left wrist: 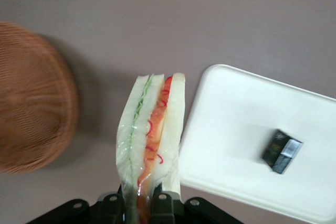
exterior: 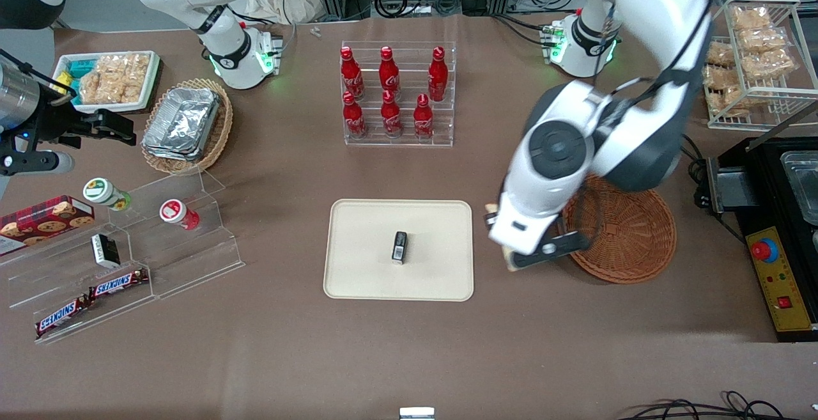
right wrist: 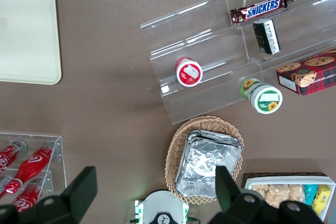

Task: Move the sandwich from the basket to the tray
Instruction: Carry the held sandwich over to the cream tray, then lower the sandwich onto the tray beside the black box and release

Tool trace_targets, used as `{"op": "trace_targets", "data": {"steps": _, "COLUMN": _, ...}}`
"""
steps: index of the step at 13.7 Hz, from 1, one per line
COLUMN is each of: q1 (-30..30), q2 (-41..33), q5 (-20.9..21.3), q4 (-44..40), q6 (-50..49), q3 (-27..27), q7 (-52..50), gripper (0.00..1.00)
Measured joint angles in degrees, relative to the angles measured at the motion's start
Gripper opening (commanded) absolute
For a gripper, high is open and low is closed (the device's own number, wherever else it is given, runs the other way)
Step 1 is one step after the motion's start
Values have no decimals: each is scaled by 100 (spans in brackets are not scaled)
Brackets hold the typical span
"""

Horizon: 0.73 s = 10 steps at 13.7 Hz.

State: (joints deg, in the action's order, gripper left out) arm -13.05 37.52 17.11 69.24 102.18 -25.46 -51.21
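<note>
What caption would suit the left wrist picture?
Gripper shut on the wrapped sandwich, between the basket and the tray.

Your gripper (left wrist: 140, 203) is clamping the wrapped sandwich (left wrist: 151, 135) by one end, filling edge showing, above bare table between the basket (exterior: 623, 234) and the tray (exterior: 358, 266). The cream tray is carrying a small dark box (exterior: 399, 246).
</note>
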Motion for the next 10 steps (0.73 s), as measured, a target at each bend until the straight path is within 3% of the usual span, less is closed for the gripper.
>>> {"op": "trace_targets", "data": {"steps": 5, "q1": -469, "q2": 1207, "q5": 518, "q4": -131, "q6": 960, "q3": 0, "q7": 98, "gripper": 0}}
{"op": "trace_targets", "data": {"steps": 9, "q1": -693, "q2": 1614, "q5": 609, "q4": -225, "q6": 1309, "q3": 2, "q7": 99, "gripper": 0}}
{"op": "trace_targets", "data": {"steps": 10, "q1": -693, "q2": 1637, "q5": 610, "q4": -231, "q6": 1370, "q3": 7, "q7": 104, "gripper": 8}}
